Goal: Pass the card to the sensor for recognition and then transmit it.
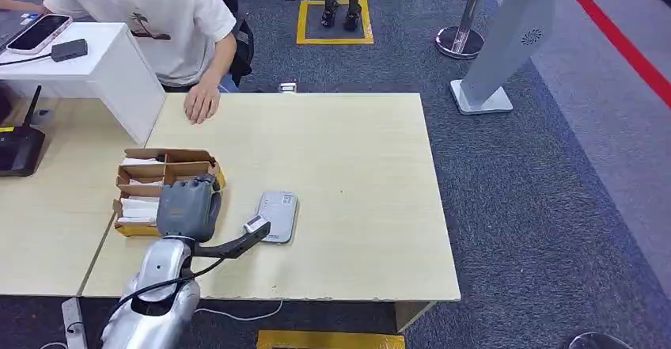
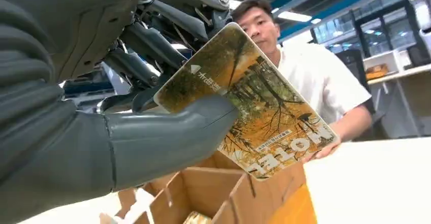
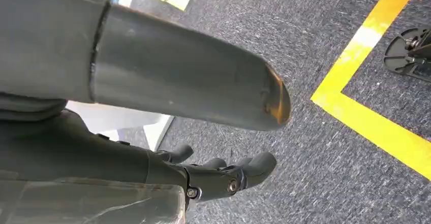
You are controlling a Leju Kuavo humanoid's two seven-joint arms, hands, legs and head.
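Left hand pinching the hotel card over the cardboard box, sensor at three o'clock on the desk; right hand loosely spread, holding nothing.

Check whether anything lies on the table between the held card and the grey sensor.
Nothing visible does. The left robot hand holds the autumn-print hotel card above the cardboard box; bare wooden table leads to the flat grey sensor.
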